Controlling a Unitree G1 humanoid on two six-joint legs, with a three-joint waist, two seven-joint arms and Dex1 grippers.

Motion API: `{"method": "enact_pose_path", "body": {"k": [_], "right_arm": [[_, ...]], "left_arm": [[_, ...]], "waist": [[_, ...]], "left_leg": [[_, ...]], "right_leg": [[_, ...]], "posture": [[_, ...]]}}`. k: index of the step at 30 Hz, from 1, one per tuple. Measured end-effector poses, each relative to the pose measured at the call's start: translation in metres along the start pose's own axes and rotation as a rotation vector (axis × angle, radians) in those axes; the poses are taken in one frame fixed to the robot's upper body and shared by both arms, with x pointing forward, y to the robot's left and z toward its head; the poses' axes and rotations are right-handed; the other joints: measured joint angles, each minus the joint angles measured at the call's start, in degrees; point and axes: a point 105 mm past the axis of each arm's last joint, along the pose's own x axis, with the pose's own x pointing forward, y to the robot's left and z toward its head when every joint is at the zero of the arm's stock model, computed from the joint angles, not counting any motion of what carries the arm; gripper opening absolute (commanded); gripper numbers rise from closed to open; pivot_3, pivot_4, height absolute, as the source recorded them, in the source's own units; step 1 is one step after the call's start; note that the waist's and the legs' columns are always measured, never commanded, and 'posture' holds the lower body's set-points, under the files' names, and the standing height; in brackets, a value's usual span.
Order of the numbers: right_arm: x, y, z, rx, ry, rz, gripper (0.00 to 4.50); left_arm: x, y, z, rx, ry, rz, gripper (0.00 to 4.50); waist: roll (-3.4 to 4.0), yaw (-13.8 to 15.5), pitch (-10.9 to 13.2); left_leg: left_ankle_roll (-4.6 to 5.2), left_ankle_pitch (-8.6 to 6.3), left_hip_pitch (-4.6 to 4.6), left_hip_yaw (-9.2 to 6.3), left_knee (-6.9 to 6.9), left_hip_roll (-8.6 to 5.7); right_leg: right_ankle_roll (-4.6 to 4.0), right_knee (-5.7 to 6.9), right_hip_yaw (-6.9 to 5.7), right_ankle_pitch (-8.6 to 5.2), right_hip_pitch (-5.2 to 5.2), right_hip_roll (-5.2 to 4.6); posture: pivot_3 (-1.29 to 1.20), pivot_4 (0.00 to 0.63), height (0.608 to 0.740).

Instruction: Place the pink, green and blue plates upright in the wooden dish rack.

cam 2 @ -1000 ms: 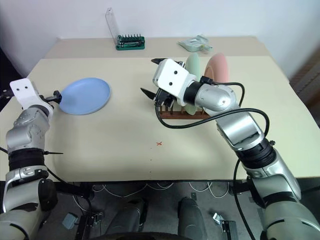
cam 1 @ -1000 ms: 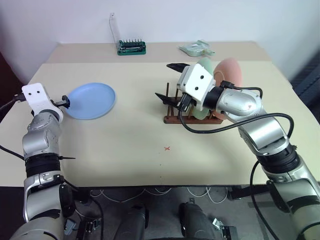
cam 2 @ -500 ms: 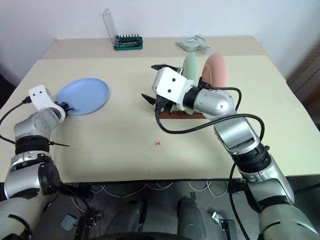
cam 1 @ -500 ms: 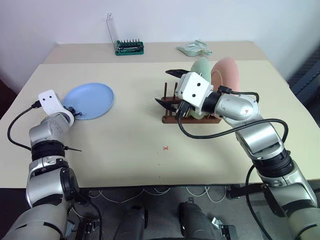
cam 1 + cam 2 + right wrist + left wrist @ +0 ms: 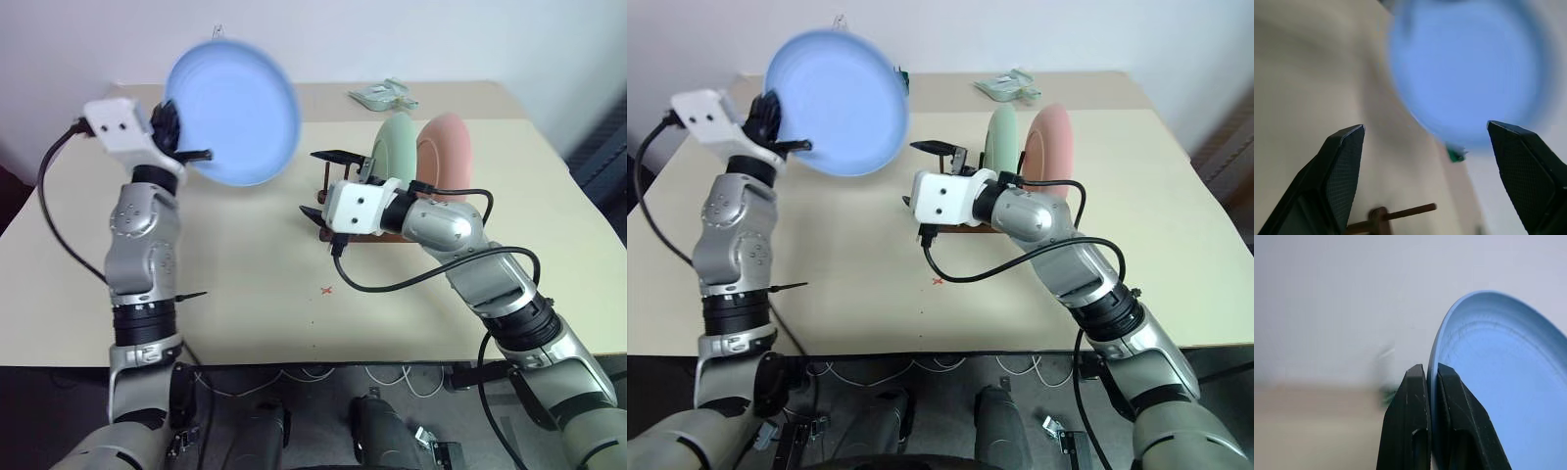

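Packet (image 5: 386,96) beyond rack (image 5: 345,208)

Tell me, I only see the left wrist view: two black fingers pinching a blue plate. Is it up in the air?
Observer: Yes. The left end effector holds the blue plate by its rim, lifted clear above the table.
Operator: Where are the other plates?
Observer: The green plate and the pink plate stand upright side by side in the rack.
Operator: What is the other arm doing?
Observer: The right end effector is open beside the rack's near end, with nothing between its fingers.
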Motion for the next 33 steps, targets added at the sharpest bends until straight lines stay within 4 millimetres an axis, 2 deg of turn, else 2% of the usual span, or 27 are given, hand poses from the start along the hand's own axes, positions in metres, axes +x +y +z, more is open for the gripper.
{"method": "enact_pose_path", "body": {"k": [2, 4, 12, 15, 17, 21, 22, 23, 26, 29, 30, 32, 33], "right_arm": [[0.002, -0.002, -0.001, -0.067, -0.001, -0.014, 4.1], [0.004, -0.003, -0.003, -0.113, -0.001, -0.02, 4.1], [0.014, -0.001, -0.009, -0.219, 0.007, -0.028, 4.1], [0.014, 0.001, -0.012, -0.231, 0.016, -0.021, 3.24], [0.014, 0.0, -0.011, -0.232, 0.012, -0.024, 2.38], [0.014, -0.002, -0.01, -0.236, 0.008, -0.034, 0.27], [0.014, -0.003, -0.009, -0.239, 0.006, -0.037, 0.08], [0.014, -0.003, -0.009, -0.242, 0.004, -0.038, 0.08], [0.016, -0.001, -0.006, -0.24, -0.006, -0.035, 0.0], [0.017, 0.0, -0.007, -0.228, -0.004, -0.038, 0.0], [0.017, -0.001, -0.007, -0.223, -0.004, -0.041, 0.0], [0.019, -0.002, -0.003, -0.196, -0.022, -0.057, 0.0], [0.02, -0.004, 0.0, -0.168, -0.034, -0.07, 0.0]], "left_arm": [[-0.003, -0.012, -0.003, 0.001, 0.013, -0.017, 0.15], [-0.004, -0.013, -0.004, -0.028, 0.029, 0.025, 0.15], [-0.011, -0.041, 0.013, -0.161, 0.003, -0.037, 0.15], [-0.012, -0.044, 0.008, -0.187, 0.035, -0.046, 0.0], [-0.012, -0.045, 0.007, -0.192, 0.041, -0.049, 0.0], [-0.012, -0.042, 0.005, -0.195, 0.048, -0.039, 0.0], [-0.012, -0.039, 0.004, -0.196, 0.054, -0.031, 0.0], [-0.012, -0.037, 0.003, -0.203, 0.058, -0.025, 0.0], [-0.012, -0.032, 0.005, -0.258, 0.048, -0.012, 1.01], [-0.009, -0.016, 0.015, -0.352, -0.006, 0.047, 2.52], [-0.007, -0.005, 0.019, -0.374, -0.033, 0.101, 3.01], [-0.005, 0.031, 0.032, -0.386, -0.105, 0.264, 4.01], [-0.008, 0.05, 0.035, -0.335, -0.123, 0.336, 4.01]], "waist": [[0.0, -0.13, 0.0], [-0.01, -0.08, 0.0], [-0.01, 0.42, 0.01], [-0.01, 0.33, 0.01], [-0.01, 0.16, 0.01], [-0.01, 0.25, 0.01], [-0.01, 0.25, 0.01], [-0.01, 0.26, 0.0], [-0.02, 0.29, 0.01], [-0.02, 0.24, 0.01], [-0.02, 0.24, 0.01], [-0.02, 0.0, 0.01], [-0.02, -0.07, 0.01]], "left_leg": [[0.06, -0.03, 0.02, 0.01, 0.0, 0.06], [0.14, -0.07, 0.01, -0.01, 0.02, 0.06], [-0.05, 0.03, 0.0, -0.02, 0.06, 0.02], [-0.04, 0.03, 0.0, -0.04, 0.05, 0.03], [-0.05, 0.03, 0.01, -0.04, 0.04, 0.04], [-0.05, 0.03, 0.01, -0.04, 0.05, 0.03], [-0.05, 0.03, 0.01, -0.04, 0.05, 0.03], [-0.06, 0.04, 0.01, -0.04, 0.05, 0.03], [-0.06, 0.04, 0.01, -0.05, 0.06, 0.03], [-0.07, 0.04, 0.01, -0.06, 0.05, 0.04], [-0.07, 0.04, 0.01, -0.06, 0.05, 0.04], [-0.08, 0.05, 0.04, -0.04, 0.03, 0.06], [-0.08, 0.05, 0.06, -0.04, 0.0, 0.07]], "right_leg": [[-0.02, 0.03, 0.01, 0.01, 0.0, 0.08], [-0.03, 0.03, 0.01, 0.02, 0.0, 0.09], [-0.03, -0.06, 0.01, 0.01, 0.1, 0.08], [-0.04, -0.04, 0.0, 0.01, 0.08, 0.08], [-0.04, -0.04, 0.0, 0.01, 0.08, 0.09], [-0.04, -0.04, 0.0, 0.01, 0.09, 0.09], [-0.04, -0.04, 0.0, 0.01, 0.09, 0.09], [-0.04, -0.04, 0.0, 0.01, 0.09, 0.09], [-0.04, -0.05, 0.0, 0.01, 0.1, 0.09], [-0.04, -0.04, 0.0, 0.01, 0.09, 0.09], [-0.04, -0.04, 0.0, 0.01, 0.08, 0.09], [-0.04, -0.04, 0.0, 0.01, 0.08, 0.11], [-0.04, -0.04, 0.01, 0.01, 0.08, 0.11]], "posture": [[0.0, 0.15, 0.74], [0.0, 0.15, 0.74], [0.0, 0.15, 0.74], [0.0, 0.15, 0.74], [0.0, 0.15, 0.74], [0.0, 0.15, 0.74], [0.0, 0.15, 0.74], [0.0, 0.15, 0.74], [0.0, 0.15, 0.74], [0.0, 0.15, 0.74], [0.0, 0.15, 0.74], [0.0, 0.15, 0.74], [0.0, 0.15, 0.74]]}}
